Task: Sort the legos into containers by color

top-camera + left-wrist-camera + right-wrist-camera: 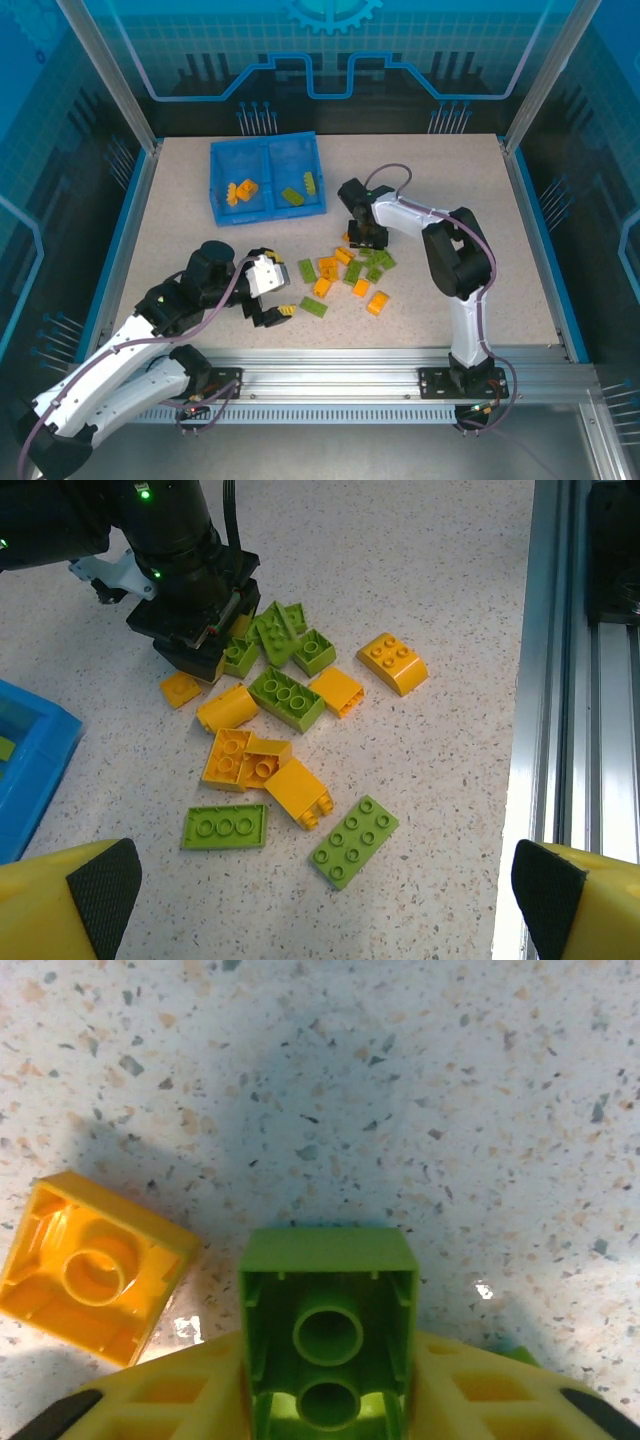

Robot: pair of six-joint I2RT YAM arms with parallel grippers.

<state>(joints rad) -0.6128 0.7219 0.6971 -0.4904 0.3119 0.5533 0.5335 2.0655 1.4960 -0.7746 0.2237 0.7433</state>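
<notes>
A pile of orange and light green legos (350, 272) lies on the table's middle. My right gripper (362, 236) is down at the pile's far edge, shut on a green lego (328, 1320) whose hollow underside faces the camera; an orange lego (92, 1265) lies just left of it. The same gripper (195, 630) shows as a dark block at the top of the left wrist view. My left gripper (280, 292) hovers at the pile's near-left side, open and holding nothing (320, 900). Below it lie two flat green legos (355, 841) (225, 826). The blue tray (266, 146) holds orange legos (241, 191) left and green legos (293, 196) right.
The tray's corner (30, 750) shows at the left of the left wrist view. The aluminium rail (350, 360) runs along the table's near edge, close to the pile (560, 680). Transparent blue walls enclose the table.
</notes>
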